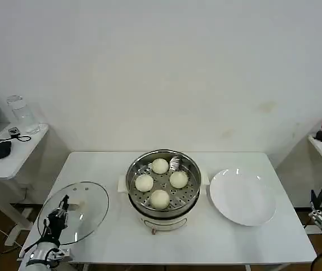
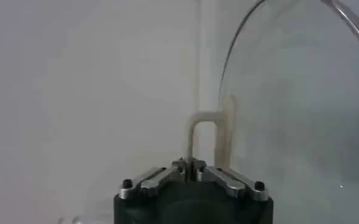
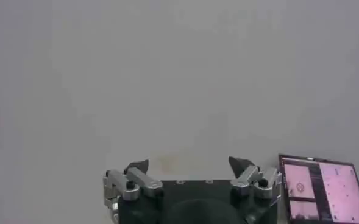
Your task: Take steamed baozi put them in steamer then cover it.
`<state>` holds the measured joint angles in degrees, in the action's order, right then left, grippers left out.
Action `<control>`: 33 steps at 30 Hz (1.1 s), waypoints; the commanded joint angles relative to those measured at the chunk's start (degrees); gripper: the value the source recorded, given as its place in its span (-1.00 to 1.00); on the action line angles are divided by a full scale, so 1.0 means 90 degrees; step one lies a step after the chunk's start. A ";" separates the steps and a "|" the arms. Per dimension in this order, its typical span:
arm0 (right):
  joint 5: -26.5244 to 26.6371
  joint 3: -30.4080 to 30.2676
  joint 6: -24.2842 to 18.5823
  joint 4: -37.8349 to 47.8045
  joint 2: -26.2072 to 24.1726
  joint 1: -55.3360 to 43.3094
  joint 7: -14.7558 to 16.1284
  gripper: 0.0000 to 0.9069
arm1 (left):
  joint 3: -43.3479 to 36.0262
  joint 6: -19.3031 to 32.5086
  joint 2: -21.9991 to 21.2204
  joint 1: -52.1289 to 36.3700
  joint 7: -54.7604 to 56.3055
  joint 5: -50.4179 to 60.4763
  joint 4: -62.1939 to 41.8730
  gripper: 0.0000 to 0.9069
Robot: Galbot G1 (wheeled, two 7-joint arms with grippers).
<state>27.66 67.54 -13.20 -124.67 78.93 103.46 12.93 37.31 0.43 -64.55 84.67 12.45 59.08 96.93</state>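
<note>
Bench [image 1: 104,164]: white, rectangular, set against a plain white wall; it carries the steamer and a plate.
Steamer [image 1: 190,193]: shiny round pot at the middle of the bench, uncovered, with white side handles and a white base.
Tray [image 1: 184,194]: perforated metal floor inside the steamer, on which the buns rest.
Baozi [image 1: 159,199]: four smooth cream-white buns on the tray, one toward the wall, one toward the robot, one at each side; they lie close together in a diamond.
Lid [image 1: 93,200]: round clear glass with a metal rim, at the bench's left front corner, well apart from the steamer, its near edge reaching past the bench edge; whether it lies flat or is raised cannot be told.
Lid handle [image 2: 205,131]: white loop at the centre of the glass, seen upright in the left wrist view with the glass disc behind it.
Left pincer [image 2: 190,170]: at the bench's left front corner, fingers drawn together and clamped on the foot of the lid handle.
Right pincer [image 3: 188,164]: off the bench's right front corner, away from everything on it; fingers spread wide, holding nothing.
Plate [image 1: 242,197]: flat, white, bare, on the bench just right of the steamer.
</note>
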 commanded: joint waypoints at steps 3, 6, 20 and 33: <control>-0.0441 -0.0248 -0.0092 -0.0036 0.0101 -0.0041 0.0002 1.00 | 0.0386 -0.0893 0.0259 0.0158 -0.0057 -0.0843 0.1809 -1.00; -0.0633 -0.0393 -0.0143 -0.0014 0.0176 -0.0041 0.0027 1.00 | 0.0216 -0.1032 0.0480 -0.0072 -0.0345 -0.0487 0.2084 -1.00; -0.1056 -0.0660 -0.0200 0.0061 0.0371 -0.0121 -0.0032 1.00 | -0.1903 -0.2820 0.1499 -0.2035 -0.1639 -0.0663 0.2246 -1.00; -0.1417 -0.1093 -0.0246 0.0217 0.0546 -0.0240 -0.0028 1.00 | -0.3805 -0.3949 0.0368 -0.3223 -0.2825 0.1223 0.2202 -1.00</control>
<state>17.79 60.03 -15.04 -123.27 82.89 101.55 12.71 18.00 -25.62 -55.63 65.78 -3.85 58.03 115.71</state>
